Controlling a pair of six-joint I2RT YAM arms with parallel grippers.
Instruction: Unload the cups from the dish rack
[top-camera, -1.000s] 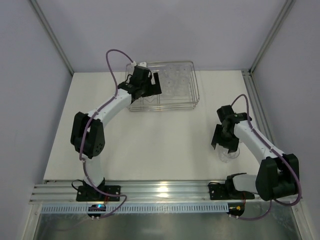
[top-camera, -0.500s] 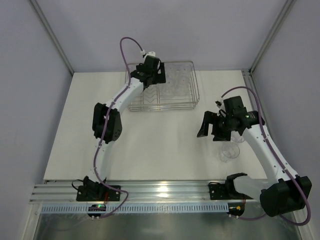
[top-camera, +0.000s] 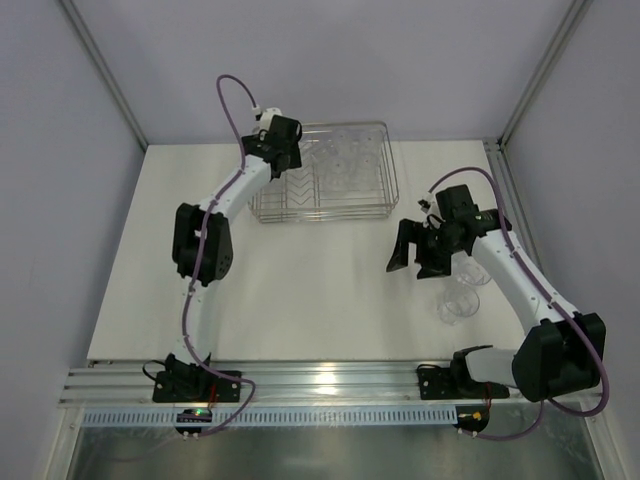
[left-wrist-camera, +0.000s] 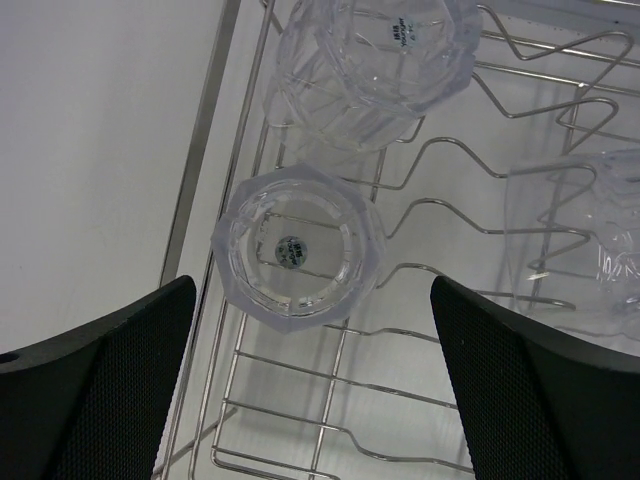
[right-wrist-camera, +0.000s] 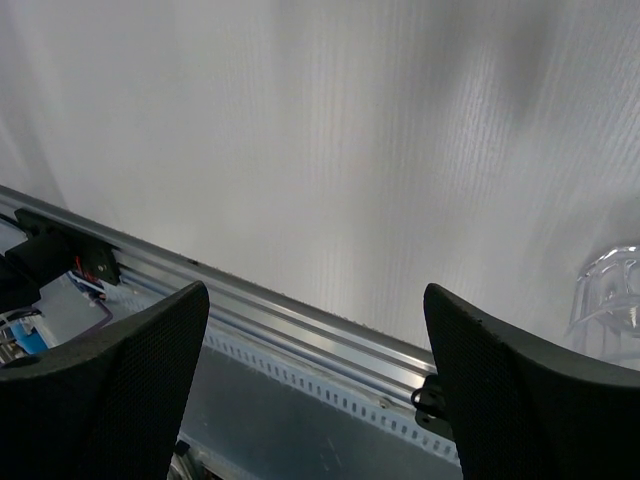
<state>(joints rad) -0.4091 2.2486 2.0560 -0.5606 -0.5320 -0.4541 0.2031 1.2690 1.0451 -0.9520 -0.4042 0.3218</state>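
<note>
The wire dish rack (top-camera: 388, 190) stands at the back of the table with several clear cups (top-camera: 345, 160) in its right half. My left gripper (top-camera: 290, 158) hangs open over the rack's left part. In the left wrist view an upside-down cup (left-wrist-camera: 297, 247) sits just ahead of the left gripper (left-wrist-camera: 310, 300), with another cup (left-wrist-camera: 375, 60) beyond it. My right gripper (top-camera: 413, 262) is open and empty over the table, left of two cups (top-camera: 457, 305) standing on the table. One of those cups (right-wrist-camera: 610, 300) shows at the right edge of the right wrist view, beside the right gripper (right-wrist-camera: 315, 295).
The rack's V-shaped dividers (left-wrist-camera: 480, 200) run to the right of the nearest cup, and a third cup (left-wrist-camera: 590, 230) lies among them. The table's metal front rail (right-wrist-camera: 300, 330) is in the right wrist view. Frame posts stand at the back corners.
My right gripper opened, left a cup on the table and moved up and to the left. My left gripper shifted leftward over the rack and stayed open.
</note>
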